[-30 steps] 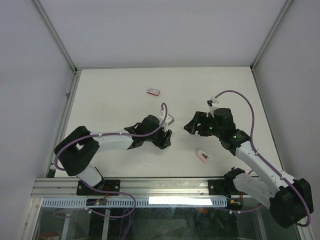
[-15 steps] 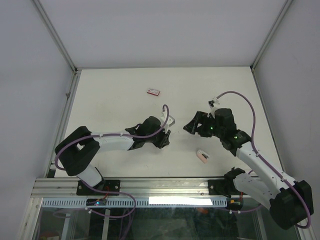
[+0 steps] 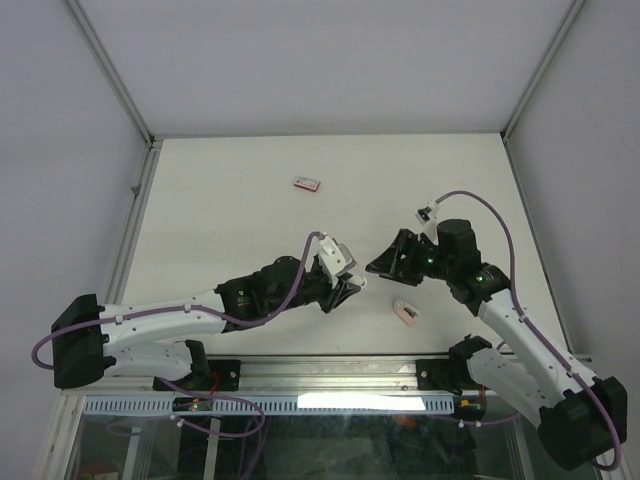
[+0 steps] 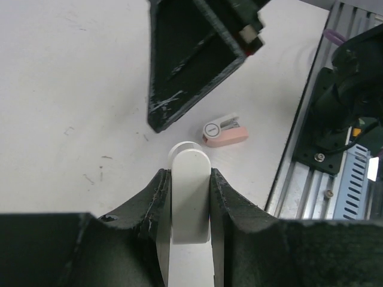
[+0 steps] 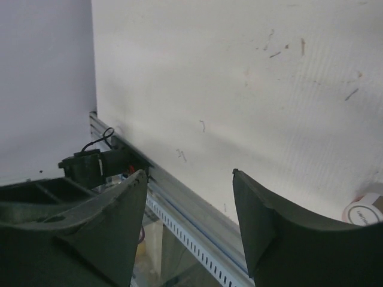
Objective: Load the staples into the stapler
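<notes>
At the near edge, the aluminium rail (image 3: 330, 372) carries both arm bases.

Just beyond it, a small pink stapler (image 3: 404, 313) (image 4: 224, 133) lies on its side on the white table (image 3: 220, 220), with a white round cap at one end. It is free of both grippers and rests near and slightly right of the two.

The left arm reaches in high across the front of the table. The left gripper (image 3: 350, 285) (image 4: 190, 173) is clamped on a white piece (image 4: 191, 197), flat with a rounded tip, which sticks out forward between the fingers. What this piece belongs to cannot be determined.

The right gripper (image 3: 378, 265) (image 5: 190, 176) faces it closely, tip toward tip but apart. Its jaws stand spread and there is nothing between them. In the left wrist view it hangs as a dark wedge (image 4: 191, 72) above the stapler.

Well beyond both, toward the far middle of the table, the red-pink staple box (image 3: 307, 184) lies flat with its white label up, untouched. Its contents are too small to make out.
</notes>
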You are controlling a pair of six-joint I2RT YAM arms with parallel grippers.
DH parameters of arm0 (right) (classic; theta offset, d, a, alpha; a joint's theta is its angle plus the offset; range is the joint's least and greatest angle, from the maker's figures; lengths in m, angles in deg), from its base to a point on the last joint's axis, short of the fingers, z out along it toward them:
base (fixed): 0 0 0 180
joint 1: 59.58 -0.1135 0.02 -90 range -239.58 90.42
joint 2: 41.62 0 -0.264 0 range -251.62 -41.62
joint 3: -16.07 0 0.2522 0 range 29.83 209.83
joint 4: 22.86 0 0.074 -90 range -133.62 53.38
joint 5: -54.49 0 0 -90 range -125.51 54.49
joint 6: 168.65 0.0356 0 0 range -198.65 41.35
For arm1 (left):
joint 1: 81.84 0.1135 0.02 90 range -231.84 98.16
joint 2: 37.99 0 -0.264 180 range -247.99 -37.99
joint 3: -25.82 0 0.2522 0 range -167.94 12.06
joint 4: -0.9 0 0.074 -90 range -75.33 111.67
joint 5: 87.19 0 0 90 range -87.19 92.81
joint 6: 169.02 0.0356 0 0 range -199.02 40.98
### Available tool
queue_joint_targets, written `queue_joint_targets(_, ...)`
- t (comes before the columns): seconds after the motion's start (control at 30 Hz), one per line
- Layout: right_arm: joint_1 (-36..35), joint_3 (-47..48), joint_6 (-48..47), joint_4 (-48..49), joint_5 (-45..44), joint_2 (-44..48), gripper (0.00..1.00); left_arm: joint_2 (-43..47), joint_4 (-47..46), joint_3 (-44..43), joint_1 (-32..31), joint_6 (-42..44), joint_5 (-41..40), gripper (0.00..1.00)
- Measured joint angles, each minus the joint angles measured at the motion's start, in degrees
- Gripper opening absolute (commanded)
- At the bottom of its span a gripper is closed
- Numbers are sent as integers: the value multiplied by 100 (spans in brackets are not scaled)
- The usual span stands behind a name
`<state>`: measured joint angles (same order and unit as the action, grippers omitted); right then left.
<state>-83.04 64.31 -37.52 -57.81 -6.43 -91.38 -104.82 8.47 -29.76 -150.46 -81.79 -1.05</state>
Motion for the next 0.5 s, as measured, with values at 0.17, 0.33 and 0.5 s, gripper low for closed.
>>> queue_joint_targets(0.17, 85, 0, 140, 2, 595, 339, 50, 55, 146, 61, 2, 76, -151, 0)
queue_joint_targets(0.33, 87, 0, 142, -4, 1143, 323, 45, 164, 197, 179, 4, 92, -232, 0)
queue_joint_targets(0.5, 87, 0, 138, 13, 1528, 192, 42, 286, 190, 197, 4, 92, -223, 0)
